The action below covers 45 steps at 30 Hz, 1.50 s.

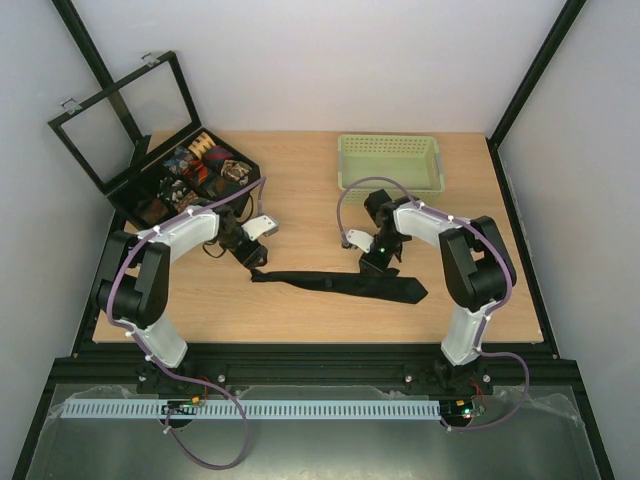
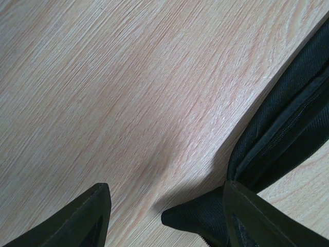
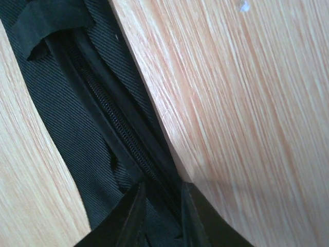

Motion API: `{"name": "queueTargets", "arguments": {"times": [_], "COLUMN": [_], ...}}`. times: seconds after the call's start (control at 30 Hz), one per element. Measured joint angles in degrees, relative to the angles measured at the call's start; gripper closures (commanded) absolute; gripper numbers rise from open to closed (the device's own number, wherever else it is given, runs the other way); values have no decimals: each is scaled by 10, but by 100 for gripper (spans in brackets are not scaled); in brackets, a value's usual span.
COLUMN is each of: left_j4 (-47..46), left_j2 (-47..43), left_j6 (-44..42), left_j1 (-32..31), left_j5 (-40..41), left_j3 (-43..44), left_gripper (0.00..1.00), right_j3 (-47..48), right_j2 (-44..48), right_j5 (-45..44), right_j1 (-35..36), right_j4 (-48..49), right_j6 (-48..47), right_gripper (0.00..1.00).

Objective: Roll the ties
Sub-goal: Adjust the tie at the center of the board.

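A plain black tie (image 1: 340, 284) lies flat as a long strip across the middle of the table. My left gripper (image 1: 250, 256) is at its narrow left end. In the left wrist view the gripper (image 2: 164, 203) is open wide, and the tie's pointed tip (image 2: 193, 218) lies between the fingers, against the right finger (image 2: 252, 218). My right gripper (image 1: 378, 262) is down on the tie's middle. In the right wrist view it (image 3: 164, 190) is partly open over the black tie's back seam. Several patterned coiled ties (image 1: 200, 165) sit in the box.
A black compartmented box (image 1: 150, 195) with its framed lid raised stands at the back left. A pale green perforated basket (image 1: 390, 160) stands at the back, right of centre. Bare wood lies in front of the tie.
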State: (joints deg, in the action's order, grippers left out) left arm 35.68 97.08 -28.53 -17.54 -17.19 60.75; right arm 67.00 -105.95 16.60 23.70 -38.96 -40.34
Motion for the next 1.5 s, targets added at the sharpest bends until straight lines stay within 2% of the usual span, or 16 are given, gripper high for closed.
{"name": "queueTargets", "arguments": {"times": [0.1,0.23,0.3,0.37,0.53,0.73,0.97,1.3,1.37,1.5], "left_j4": [0,0,0,0,0,1,1,2,2,2], "left_j2": [0,0,0,0,0,0,0,1,1,1], "left_j6": [0,-2,-3,-4,-6,-5,-6,-5,-5,-5], "left_j1": [0,0,0,0,0,0,0,0,0,1], "left_j5": [3,8,8,9,11,11,9,9,9,10], "left_j3": [0,0,0,0,0,3,12,20,20,20], "left_gripper": [37,38,38,38,38,38,38,37,37,37], "right_j3": [2,12,18,21,23,18,-21,-77,-105,-136], "right_j2": [0,5,14,26,40,40,40,57,78,100], "right_j5": [-3,-6,-8,-10,-22,-52,-97,-128,-145,-148], "right_j1": [0,0,0,0,-21,-95,-99,-90,-81,-73], "right_j4": [-9,-30,-41,-49,-62,-57,-31,34,61,94], "right_j6": [-10,-15,-16,-15,4,28,57,60,56,48], "right_gripper": [92,96,92,78,67,66,66,73,78,94]}}
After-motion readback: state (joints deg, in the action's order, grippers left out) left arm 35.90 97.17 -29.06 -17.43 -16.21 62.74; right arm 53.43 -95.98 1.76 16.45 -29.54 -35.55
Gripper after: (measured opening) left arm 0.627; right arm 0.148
